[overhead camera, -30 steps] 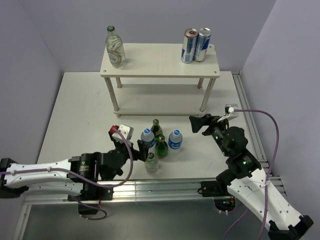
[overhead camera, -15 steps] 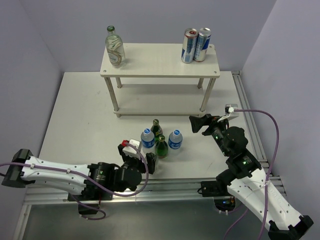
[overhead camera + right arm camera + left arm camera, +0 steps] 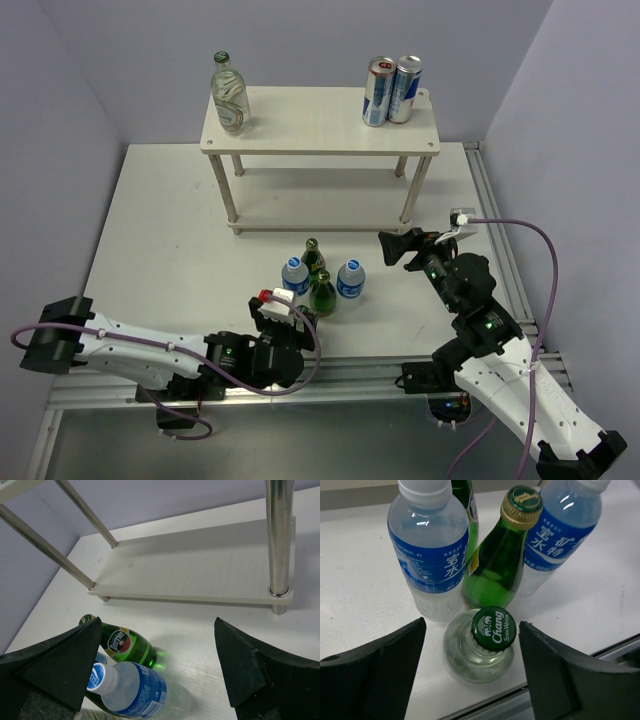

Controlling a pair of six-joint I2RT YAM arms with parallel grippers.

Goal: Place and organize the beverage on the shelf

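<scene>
- Left gripper (image 3: pixel 472 624): fingers spread wide, nothing pinched. It sits over the near edge of the bottle cluster on the table (image 3: pixel 170 230).
- Target, as I judge it: the clear soda bottle (image 3: pixel 482 652) with a green cap (image 3: pixel 493 626). It stands upright, long axis vertical, and the wrist camera sees it almost end-on.
- Key relation: the cap lies between the two spread fingers and slightly right of centre, touching neither. Closing should take the neck (a small shift right first would centre it).
- Crowding: a green bottle (image 3: pixel 497 565) stands just behind the soda bottle, with water bottles (image 3: pixel 432 555) on both sides of it. A straight-up lift looks safest.
- Right gripper (image 3: pixel 393 247): fingers also apart, holding nothing, hanging right of the cluster; the left arm is clearly nearer.
- Shelf (image 3: pixel 320 120): well beyond the cluster, on the far side. Its top carries a clear bottle (image 3: pixel 229 95) at left and two cans (image 3: pixel 392 90) at right, with the middle free.
</scene>
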